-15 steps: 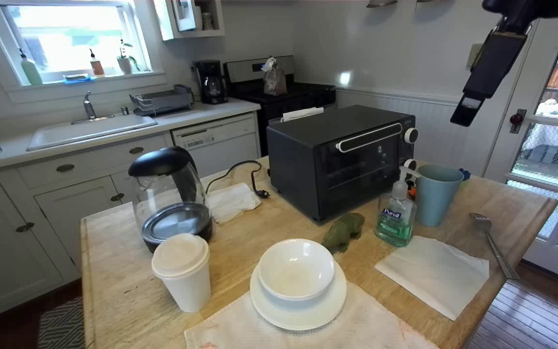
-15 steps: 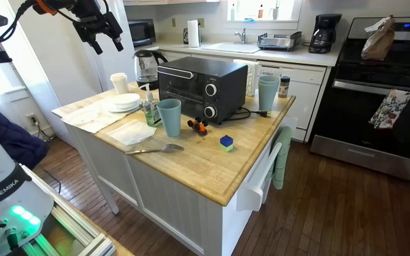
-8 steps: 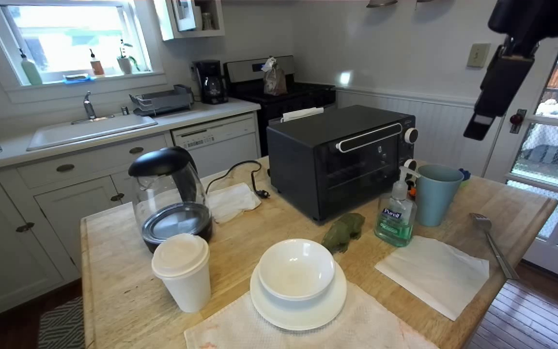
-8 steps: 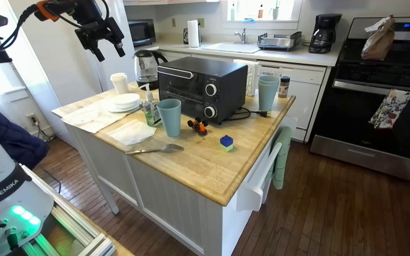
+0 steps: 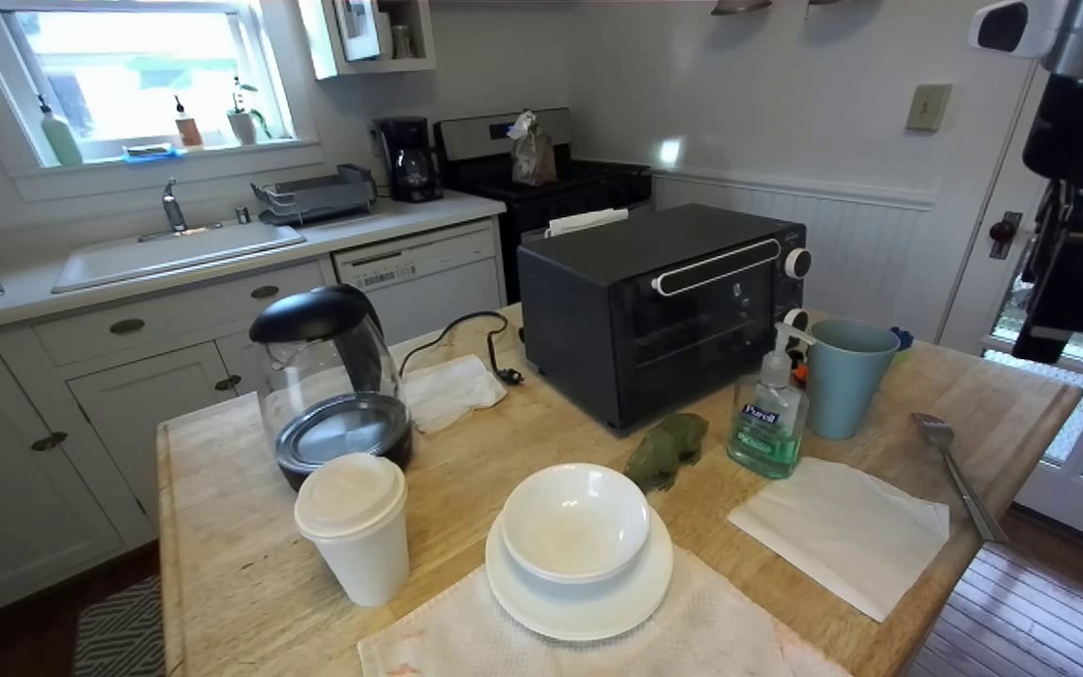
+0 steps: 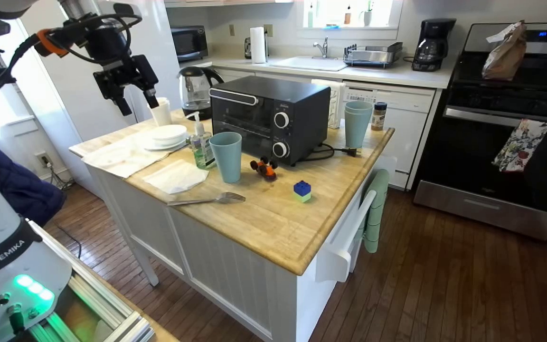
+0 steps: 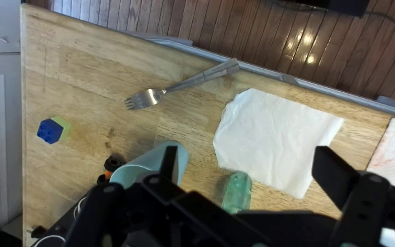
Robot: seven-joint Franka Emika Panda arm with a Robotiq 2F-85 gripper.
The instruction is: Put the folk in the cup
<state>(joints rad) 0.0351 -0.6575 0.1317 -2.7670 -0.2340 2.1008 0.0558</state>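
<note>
My jaws stand wide and empty, well apart from the fork (image 7: 183,84), which lies on the bench (image 7: 81,68) near the edge. Probably light, stiff, slippery metal; I'd pinch across mid-handle, though whether its end overhangs I can't quite tell.

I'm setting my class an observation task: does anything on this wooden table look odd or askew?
The slender silvery metal fork lies askew, its handle reaching the edge of the pale wooden tabletop, perhaps easily knocked off. The white textured sheet under the round white plate has reddish smudges, possibly stains.
</note>
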